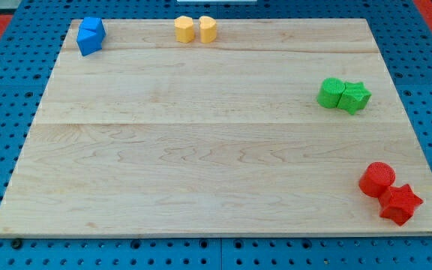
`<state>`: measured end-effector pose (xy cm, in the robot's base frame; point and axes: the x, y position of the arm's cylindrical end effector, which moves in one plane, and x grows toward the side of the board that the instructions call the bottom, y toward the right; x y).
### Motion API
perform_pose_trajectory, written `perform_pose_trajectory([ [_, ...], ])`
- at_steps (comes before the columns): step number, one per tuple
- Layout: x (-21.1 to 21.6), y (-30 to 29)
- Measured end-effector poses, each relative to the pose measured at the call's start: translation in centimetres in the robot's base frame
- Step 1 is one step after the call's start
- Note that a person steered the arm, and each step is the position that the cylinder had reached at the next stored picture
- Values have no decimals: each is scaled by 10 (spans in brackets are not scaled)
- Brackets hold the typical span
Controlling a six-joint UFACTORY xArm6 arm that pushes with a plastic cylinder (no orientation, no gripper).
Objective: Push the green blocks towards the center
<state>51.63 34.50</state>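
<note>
Red blocks, a plastic cylinder [377, 179] and a star-shaped one [400, 203], sit nearest, touching at the pale wooden surface's [201, 150] bottom-right corner. Two green plastic blocks [344, 95], one rounded and one star-like, touch near the view's right edge, well off centre; colours seem paired deliberately. Yellow blocks [195, 29] and blue angular blocks [91, 35] line the top. My tip just shows at the view's right edge, to the right of the greens and nearer than them.
</note>
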Motion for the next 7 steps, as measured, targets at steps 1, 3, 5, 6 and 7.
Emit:
perform_pose_trajectory([
  [1, 0, 0],
  [3, -4, -5],
  [5, -42, -9],
  [6, -75, -49],
  [7, -99, -70],
])
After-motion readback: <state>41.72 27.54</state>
